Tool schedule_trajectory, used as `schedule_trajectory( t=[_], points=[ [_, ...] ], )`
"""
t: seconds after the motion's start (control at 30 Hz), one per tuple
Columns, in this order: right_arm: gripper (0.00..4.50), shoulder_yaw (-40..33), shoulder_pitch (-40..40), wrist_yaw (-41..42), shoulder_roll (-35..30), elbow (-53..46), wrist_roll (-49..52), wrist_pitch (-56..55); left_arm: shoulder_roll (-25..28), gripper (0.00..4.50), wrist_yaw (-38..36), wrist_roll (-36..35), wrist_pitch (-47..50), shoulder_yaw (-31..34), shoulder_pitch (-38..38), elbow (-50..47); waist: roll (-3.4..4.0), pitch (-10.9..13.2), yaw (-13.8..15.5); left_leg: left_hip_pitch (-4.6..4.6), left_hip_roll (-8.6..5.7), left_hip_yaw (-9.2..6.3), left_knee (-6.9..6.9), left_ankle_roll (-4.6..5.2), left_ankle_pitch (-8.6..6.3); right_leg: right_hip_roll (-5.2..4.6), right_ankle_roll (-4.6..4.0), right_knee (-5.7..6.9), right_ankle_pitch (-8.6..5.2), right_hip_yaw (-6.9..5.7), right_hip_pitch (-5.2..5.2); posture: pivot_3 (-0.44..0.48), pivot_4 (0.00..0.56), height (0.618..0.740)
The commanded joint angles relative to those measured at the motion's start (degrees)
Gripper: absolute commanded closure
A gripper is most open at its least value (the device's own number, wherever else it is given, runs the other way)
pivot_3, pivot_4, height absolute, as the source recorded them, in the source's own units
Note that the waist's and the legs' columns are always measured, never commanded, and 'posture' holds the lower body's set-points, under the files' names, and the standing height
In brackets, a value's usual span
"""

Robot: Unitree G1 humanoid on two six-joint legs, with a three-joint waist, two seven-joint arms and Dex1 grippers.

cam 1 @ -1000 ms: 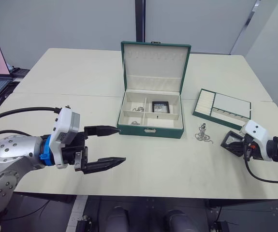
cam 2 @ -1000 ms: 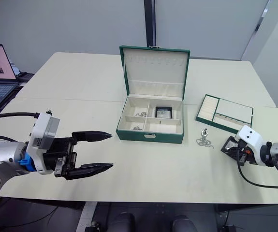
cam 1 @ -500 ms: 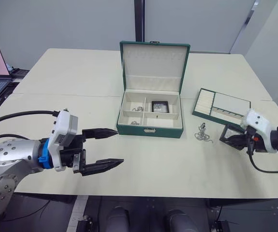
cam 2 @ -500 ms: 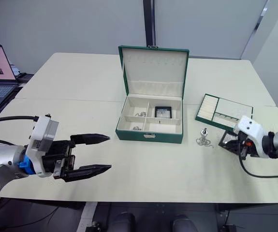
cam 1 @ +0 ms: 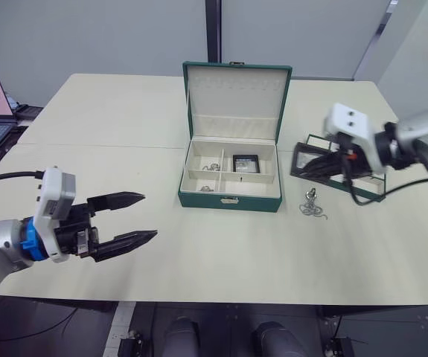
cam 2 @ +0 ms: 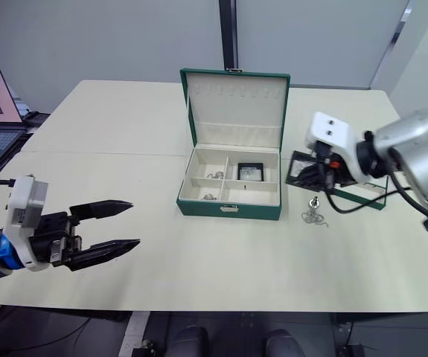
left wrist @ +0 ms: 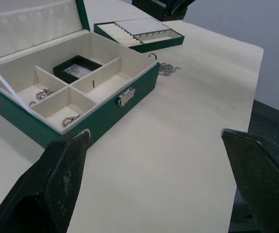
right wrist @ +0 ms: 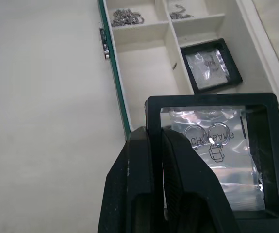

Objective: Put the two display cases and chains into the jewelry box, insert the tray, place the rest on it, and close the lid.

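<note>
The box (cam 1: 232, 165) stands open at mid-table, dark green outside and cream-lined inside, its lid (cam 1: 235, 102) upright at the rear and a small metal clasp on the front wall. The interior is split into four compartments. The rear right compartment holds one case (cam 1: 246, 162) — a square black frame around a clear window, lying flat. The two left compartments each hold a chain (right wrist: 127, 17), silver and loosely bunched; the front right compartment holds no case.

The right gripper (right wrist: 159, 160) is clamped on the second case (right wrist: 216, 148), its two fingers pressed together over one edge of the frame. This case is also a black square frame with a clear film window; a pair of small silver hoop earrings shows behind the film. It is held in the air just beside the right side of the box, above the near end of the tray (cam 1: 362, 169).

The tray — green-edged, cream inside, with ridged and flat sections — lies on the table (cam 1: 124, 119) to the right of the box. A small silver item (cam 1: 312, 205) lies on the table between the box front and the tray.

The left gripper (cam 1: 127, 221) hovers over the front left of the table, well apart from the box, fingers spread wide and holding nothing.
</note>
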Motion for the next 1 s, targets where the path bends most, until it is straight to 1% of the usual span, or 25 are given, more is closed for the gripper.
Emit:
schedule_trajectory(
  t=[0.03,0.3,0.47,0.73,1.0],
  points=[
    [4.48,3.14,-5.18,0.95,4.20,4.36,-3.29,-2.25,0.34,0.00,-0.21,1.89,-2.49,2.70,-0.01,0.27,0.00,0.00,-0.06,0.00,0.00,0.00,0.00,0.00,0.00,0.00,0.00,0.01,0.00,0.00,0.00,0.000,0.150,0.740],
    [4.48,10.15,-11.52,3.42,16.39,18.93,-9.66,-9.29,-0.76,0.00,1.47,1.88,-2.22,4.05,0.74,-0.77,0.00,0.00,-0.35,0.00,0.03,-0.01,0.03,-0.01,0.00,-0.01,-0.01,0.06,0.00,-0.06,-0.07,0.000,0.150,0.740],
    [4.48,11.44,-13.06,4.55,22.24,25.64,-12.17,-11.38,-0.41,0.00,2.19,1.48,-1.75,4.75,1.05,-1.46,0.00,0.00,-0.58,-0.02,0.05,-0.02,0.02,-0.01,0.01,0.00,-0.01,0.08,0.01,-0.09,-0.01,0.000,0.150,0.740],
    [4.48,11.28,-13.27,5.10,27.52,33.38,-15.10,-14.30,0.59,0.00,3.90,0.65,-0.11,4.60,-0.04,-2.24,0.00,0.00,-0.80,-0.01,0.05,-0.05,0.02,-0.01,0.01,0.00,-0.01,0.09,0.01,-0.12,0.00,0.000,0.150,0.740],
    [4.48,10.54,-13.19,5.78,29.98,36.72,-16.86,-15.78,1.52,0.00,5.74,-0.36,2.51,3.61,-2.74,-3.22,0.00,0.00,-0.84,-0.02,0.05,-0.06,0.02,-0.02,0.01,0.01,-0.01,0.09,0.01,-0.13,0.05,0.000,0.150,0.740]
  ],
)
